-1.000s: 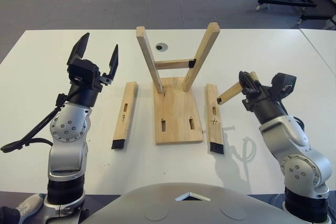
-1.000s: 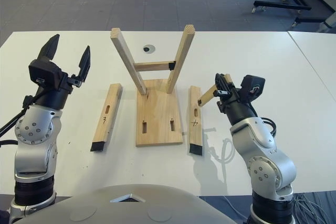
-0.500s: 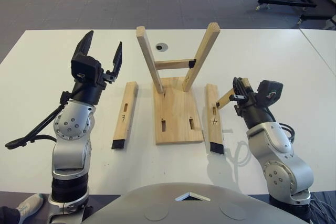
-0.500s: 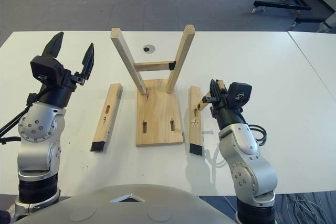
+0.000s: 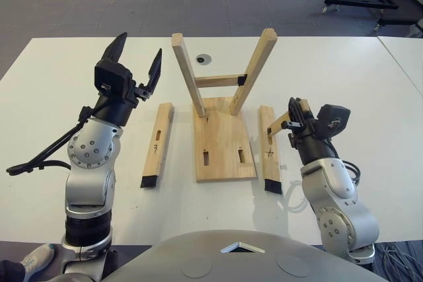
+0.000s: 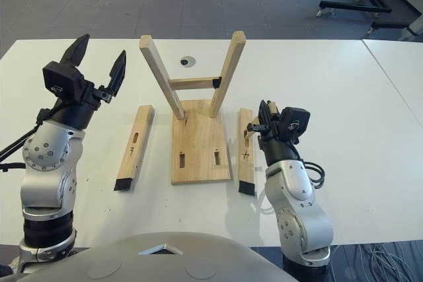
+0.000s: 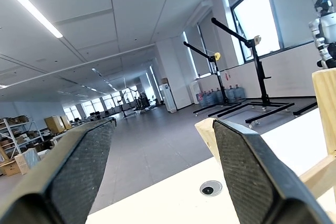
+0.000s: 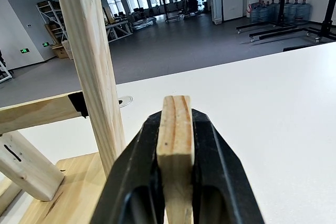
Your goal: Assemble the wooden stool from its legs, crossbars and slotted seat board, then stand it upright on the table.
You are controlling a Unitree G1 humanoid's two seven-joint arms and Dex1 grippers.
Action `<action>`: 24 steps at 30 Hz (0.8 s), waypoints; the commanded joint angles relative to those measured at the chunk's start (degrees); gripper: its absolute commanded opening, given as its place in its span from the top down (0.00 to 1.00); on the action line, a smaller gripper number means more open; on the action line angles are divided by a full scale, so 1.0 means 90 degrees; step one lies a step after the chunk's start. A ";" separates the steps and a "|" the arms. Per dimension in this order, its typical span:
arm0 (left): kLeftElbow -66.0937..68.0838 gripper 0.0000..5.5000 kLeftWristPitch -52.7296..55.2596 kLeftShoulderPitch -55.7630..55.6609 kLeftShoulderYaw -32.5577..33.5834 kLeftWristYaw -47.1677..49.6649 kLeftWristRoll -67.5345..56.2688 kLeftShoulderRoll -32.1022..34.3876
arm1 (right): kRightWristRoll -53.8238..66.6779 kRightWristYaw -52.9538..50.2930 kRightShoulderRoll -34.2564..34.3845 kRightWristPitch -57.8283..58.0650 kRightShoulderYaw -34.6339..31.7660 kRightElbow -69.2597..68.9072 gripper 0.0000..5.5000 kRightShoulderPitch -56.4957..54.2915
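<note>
The slotted seat board [image 5: 223, 140] lies flat mid-table with two legs [image 5: 188, 74] [image 5: 253, 70] standing up from its far end, joined by a crossbar [image 5: 218, 81]. Two more legs lie flat on the table, one left of the board [image 5: 156, 143] and one right of it [image 5: 268, 147]. My right gripper [image 5: 291, 123] is shut on a short crossbar [image 8: 175, 145], held just above the right loose leg. My left gripper [image 5: 137, 63] stands open and raised above the table, left of the standing legs, its fingers [image 7: 247, 169] holding nothing.
A small round hole [image 5: 202, 59] sits in the white table [image 5: 344, 70] behind the stool parts. A black cable [image 5: 39, 160] trails from the left arm. Wheeled black frames [image 5: 360, 1] stand on the floor far behind.
My right gripper has carried the crossbar slightly left, still just above the right loose leg. My left gripper has shifted right and slightly up, staying open.
</note>
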 commanded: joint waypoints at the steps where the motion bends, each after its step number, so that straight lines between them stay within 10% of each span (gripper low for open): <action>1: 0.0071 0.39 0.0147 -0.0090 0.0008 -0.0136 -0.0096 0.0119 | -0.0263 -0.0123 0.0209 -0.0062 0.0082 -0.0050 0.93 0.0189; 24: 0.0353 0.39 0.0206 -0.0474 0.0038 -0.0534 -0.0322 0.0382 | -0.1429 -0.0067 0.0724 -0.0203 0.0482 0.0219 0.93 0.0630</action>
